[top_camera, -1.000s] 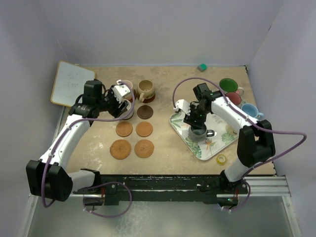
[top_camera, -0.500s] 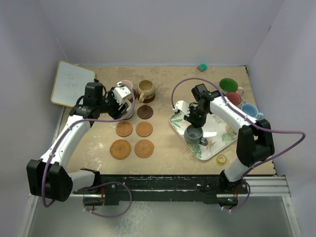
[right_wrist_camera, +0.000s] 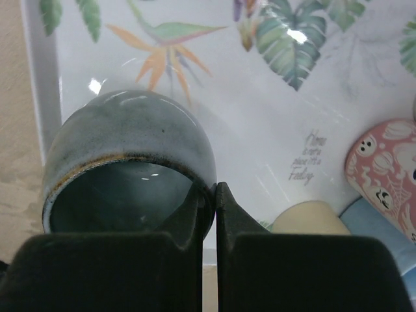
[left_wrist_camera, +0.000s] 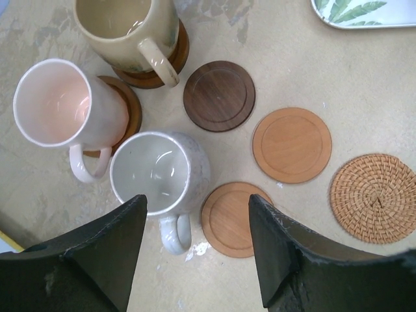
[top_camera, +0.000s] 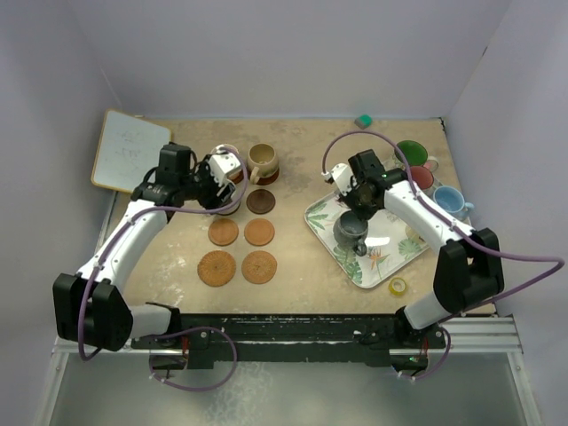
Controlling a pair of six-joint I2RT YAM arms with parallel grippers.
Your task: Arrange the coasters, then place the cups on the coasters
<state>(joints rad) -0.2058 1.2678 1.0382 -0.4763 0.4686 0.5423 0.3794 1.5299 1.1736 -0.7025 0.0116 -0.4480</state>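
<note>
My right gripper (right_wrist_camera: 216, 188) is shut on the rim of the slate cup (right_wrist_camera: 130, 140), one finger inside and one outside, over the leaf-patterned tray (right_wrist_camera: 260, 117). The top view shows that cup (top_camera: 349, 229) on the tray's left part below the right gripper (top_camera: 355, 213). My left gripper (left_wrist_camera: 197, 205) hangs open above the white cup (left_wrist_camera: 159, 172), holding nothing. The pink cup (left_wrist_camera: 62, 104) and tan cup (left_wrist_camera: 127, 23) each stand on a coaster. Bare coasters lie nearby: dark brown (left_wrist_camera: 218, 95), two tan (left_wrist_camera: 292, 144) (left_wrist_camera: 234, 218), and two woven (left_wrist_camera: 375, 197).
Green (top_camera: 410, 153), red (top_camera: 419, 177) and light blue (top_camera: 448, 200) cups stand at the right by the tray (top_camera: 390, 266). A yellow tape roll (top_camera: 398, 286) lies near the front right. A whiteboard (top_camera: 129, 151) sits at the back left, a small green block (top_camera: 363, 120) at the back.
My right gripper has shut on the slate cup's rim and its wrist has turned, shifting the cup slightly on the tray. The left gripper has drifted a little and stayed open.
</note>
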